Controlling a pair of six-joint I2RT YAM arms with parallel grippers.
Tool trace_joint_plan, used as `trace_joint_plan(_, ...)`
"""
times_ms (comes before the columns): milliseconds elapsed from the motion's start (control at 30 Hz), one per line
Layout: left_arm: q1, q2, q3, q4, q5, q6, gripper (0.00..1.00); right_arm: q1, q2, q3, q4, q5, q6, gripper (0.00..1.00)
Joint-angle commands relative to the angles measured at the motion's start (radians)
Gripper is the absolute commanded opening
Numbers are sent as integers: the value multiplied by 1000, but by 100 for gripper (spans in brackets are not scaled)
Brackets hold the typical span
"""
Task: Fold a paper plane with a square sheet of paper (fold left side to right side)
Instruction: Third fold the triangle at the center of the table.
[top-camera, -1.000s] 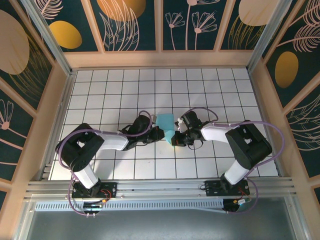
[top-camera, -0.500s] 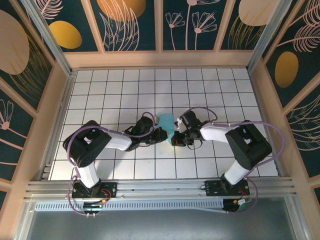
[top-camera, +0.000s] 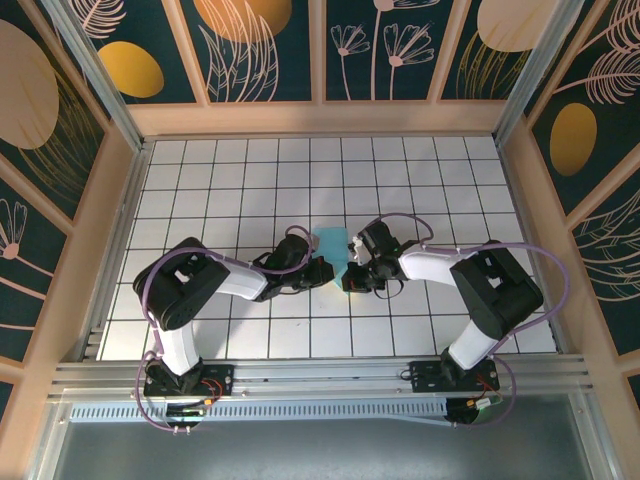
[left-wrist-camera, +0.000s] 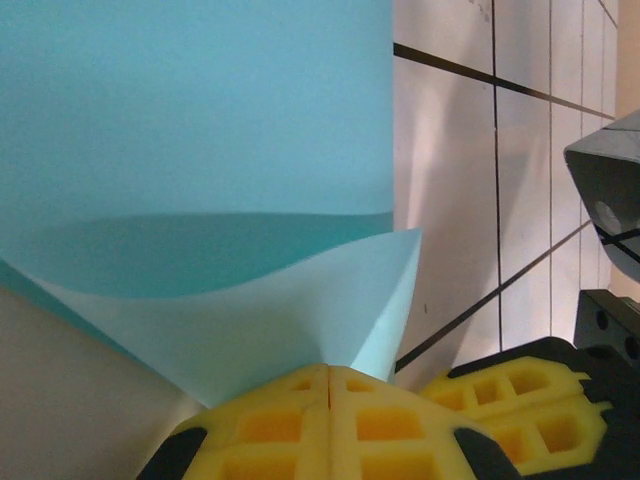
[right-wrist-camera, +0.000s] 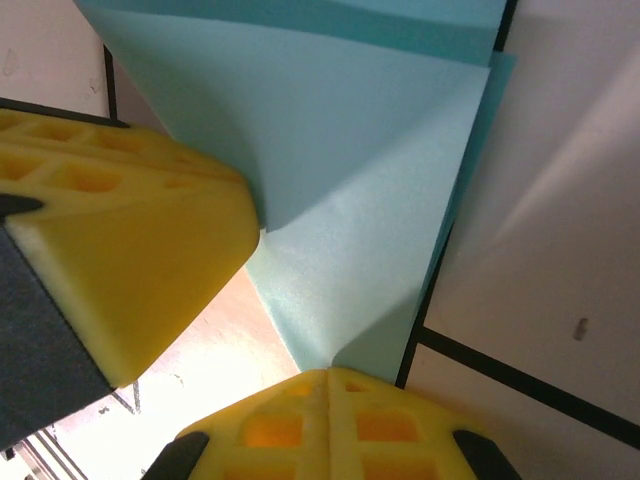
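The square sheet of paper (top-camera: 332, 248) is light cyan and lies at the middle of the white grid table, its near part lifted and curled over. My left gripper (top-camera: 323, 270) comes at it from the left and is shut on the raised flap. In the left wrist view the paper (left-wrist-camera: 200, 130) runs up from the closed yellow fingertips (left-wrist-camera: 329, 372). My right gripper (top-camera: 351, 277) reaches in from the right and is shut on a near corner. In the right wrist view the paper (right-wrist-camera: 350, 180) narrows into that gripper's closed tips (right-wrist-camera: 330, 375). The two grippers are almost touching.
The white grid table (top-camera: 250, 180) is walled by wooden frames and dark patterned panels (top-camera: 262, 50). A metal rail (top-camera: 320, 375) runs along the near edge by both arm bases. In the right wrist view the left gripper's yellow finger (right-wrist-camera: 120, 250) crowds in from the left.
The left arm's elbow has swung right, toward the centre, while its gripper stayed at the paper. The right arm and the sheet have hardly moved.
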Motion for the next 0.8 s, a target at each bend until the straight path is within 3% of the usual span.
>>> trace_joint_plan(0,-1,23,28,-68,-53,19,0,-3,67,-24,-113,183,-8,0)
trace_joint_plan(300,50,25,19,-96,-61,24,0,0,74,-16,-133,199,-14,0)
trace_joint_plan(767,208,20,15,-144,-85,107,0,7,74,-20,-134,197,-10,0)
